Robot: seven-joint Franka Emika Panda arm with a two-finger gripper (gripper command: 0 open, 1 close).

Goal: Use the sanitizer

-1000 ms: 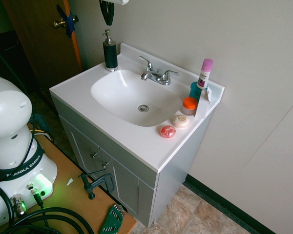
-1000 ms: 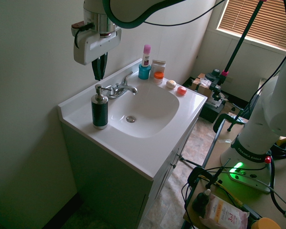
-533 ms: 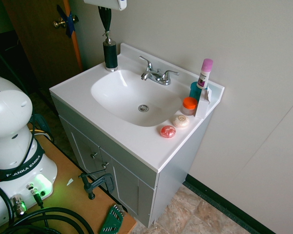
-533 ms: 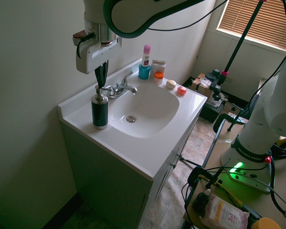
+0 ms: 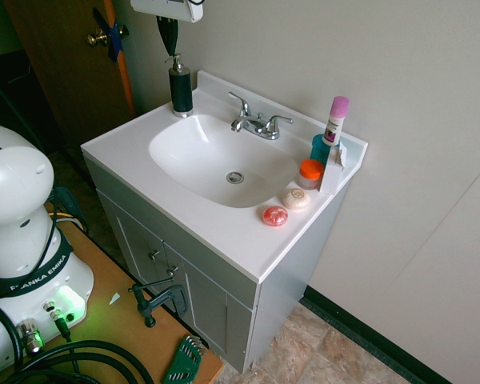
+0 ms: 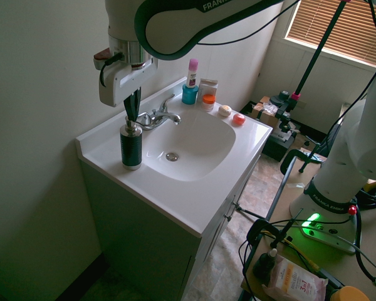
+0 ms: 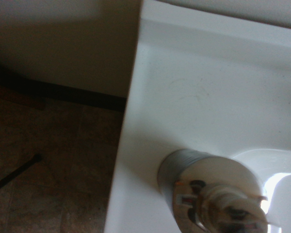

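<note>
The sanitizer (image 5: 180, 90) is a near-black pump bottle with a silver head, standing at the back corner of the white vanity top (image 5: 144, 148) beside the basin. My gripper (image 5: 170, 51) hangs straight above it, fingers shut together, tips resting on the pump head. From the other side the sanitizer (image 6: 131, 145) stands at the counter's near-left corner with my gripper (image 6: 132, 115) pressing on its top. In the wrist view the silver pump head (image 7: 218, 206) shows blurred from above, on the white counter.
A chrome faucet (image 5: 256, 122) stands behind the basin (image 5: 216, 156). At the far corner are a white tube with pink cap (image 5: 335, 120), an orange-lidded jar (image 5: 310, 172) and two round soaps (image 5: 275, 215). The wall is close behind the bottle.
My gripper has come down from above the bottle with its fingers closing, and now its tips sit on the pump head, which stands slightly lower than before.
</note>
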